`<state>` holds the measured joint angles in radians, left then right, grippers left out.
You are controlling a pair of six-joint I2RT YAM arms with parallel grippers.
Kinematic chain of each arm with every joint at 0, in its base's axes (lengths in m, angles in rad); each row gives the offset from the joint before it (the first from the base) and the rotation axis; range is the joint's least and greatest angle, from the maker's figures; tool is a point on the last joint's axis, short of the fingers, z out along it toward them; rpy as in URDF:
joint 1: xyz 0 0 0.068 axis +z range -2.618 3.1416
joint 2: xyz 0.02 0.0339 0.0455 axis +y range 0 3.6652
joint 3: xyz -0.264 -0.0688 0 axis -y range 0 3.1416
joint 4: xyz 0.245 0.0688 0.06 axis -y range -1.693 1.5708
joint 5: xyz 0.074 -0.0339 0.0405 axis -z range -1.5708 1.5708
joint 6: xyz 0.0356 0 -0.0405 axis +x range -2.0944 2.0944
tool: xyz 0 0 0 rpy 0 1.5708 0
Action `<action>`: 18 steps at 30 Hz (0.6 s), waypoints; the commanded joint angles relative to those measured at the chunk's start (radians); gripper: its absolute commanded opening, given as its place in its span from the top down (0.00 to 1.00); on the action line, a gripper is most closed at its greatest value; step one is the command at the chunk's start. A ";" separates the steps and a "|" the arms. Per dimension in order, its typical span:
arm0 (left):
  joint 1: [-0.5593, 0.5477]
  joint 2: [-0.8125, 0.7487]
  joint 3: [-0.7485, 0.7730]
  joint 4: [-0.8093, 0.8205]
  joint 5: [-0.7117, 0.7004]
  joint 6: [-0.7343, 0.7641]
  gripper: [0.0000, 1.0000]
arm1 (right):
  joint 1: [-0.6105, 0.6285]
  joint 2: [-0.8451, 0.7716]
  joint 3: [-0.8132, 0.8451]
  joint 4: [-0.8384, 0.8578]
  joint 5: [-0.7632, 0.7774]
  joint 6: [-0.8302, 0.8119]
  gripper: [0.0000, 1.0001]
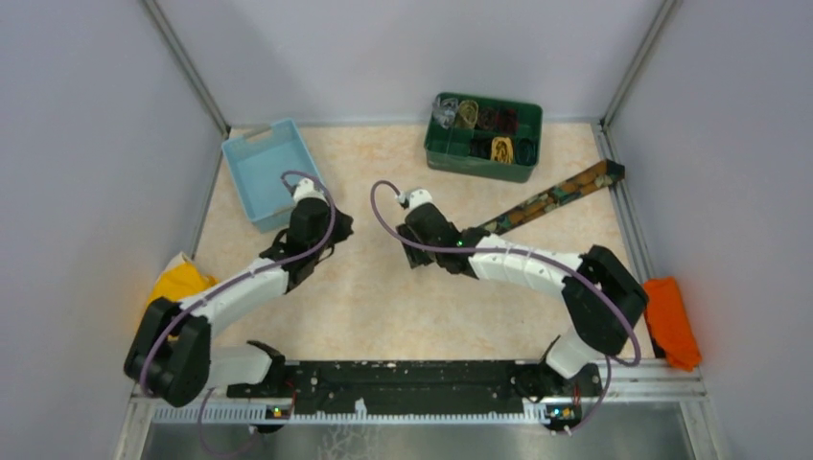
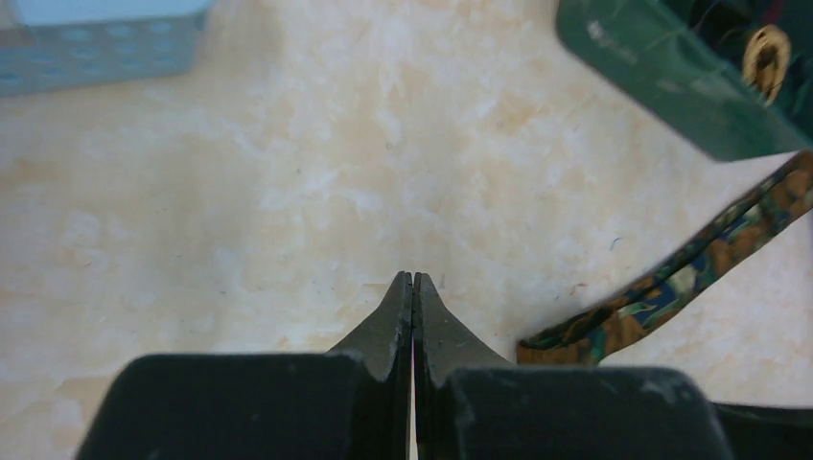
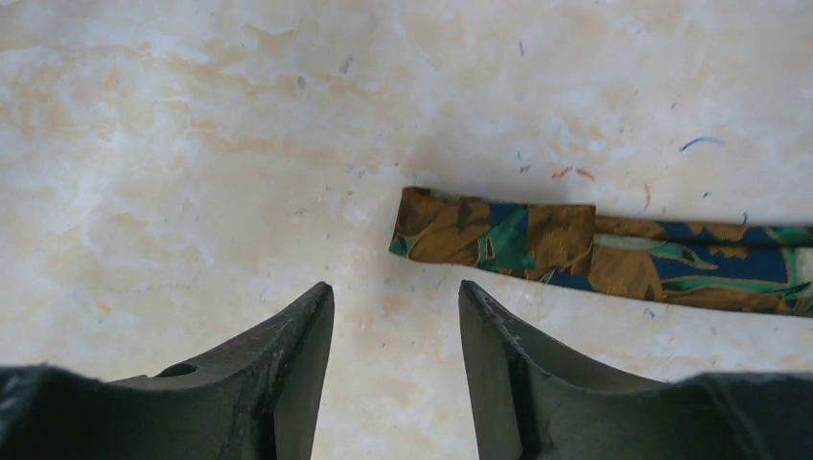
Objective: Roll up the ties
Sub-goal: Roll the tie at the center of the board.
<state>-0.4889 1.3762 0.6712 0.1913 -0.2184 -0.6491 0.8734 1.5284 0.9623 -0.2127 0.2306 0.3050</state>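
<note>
A dark brown tie (image 1: 551,196) with gold-orange and teal pattern lies flat and diagonal on the table, from the back right toward the middle. In the right wrist view its near end (image 3: 479,235) is folded over, just ahead and right of my fingertips. My right gripper (image 3: 395,292) is open and empty above the bare table; it also shows in the top view (image 1: 414,255). My left gripper (image 2: 413,280) is shut on nothing and hovers left of the tie (image 2: 671,287); it also shows in the top view (image 1: 336,230). Rolled ties (image 1: 501,149) sit in the green bin.
A green compartment bin (image 1: 479,161) stands at the back centre-right; its corner shows in the left wrist view (image 2: 662,77). An empty light-blue bin (image 1: 261,172) stands at the back left. An orange cloth (image 1: 671,321) lies off the right edge, a yellow one (image 1: 177,283) off the left.
</note>
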 commanded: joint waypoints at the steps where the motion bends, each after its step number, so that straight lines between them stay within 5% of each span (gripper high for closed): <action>1: -0.008 -0.233 -0.099 -0.075 -0.155 -0.043 1.00 | 0.029 0.103 0.108 -0.064 0.148 -0.073 0.45; 8: -0.007 -0.415 -0.135 -0.161 -0.209 0.001 1.00 | 0.033 0.237 0.193 -0.087 0.223 -0.092 0.38; 18: -0.004 -0.458 -0.145 -0.176 -0.249 0.022 1.00 | 0.016 0.342 0.211 -0.065 0.165 -0.058 0.38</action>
<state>-0.4950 0.9272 0.5430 0.0422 -0.4339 -0.6464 0.8989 1.8347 1.1339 -0.2966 0.4145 0.2306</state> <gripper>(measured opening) 0.004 0.618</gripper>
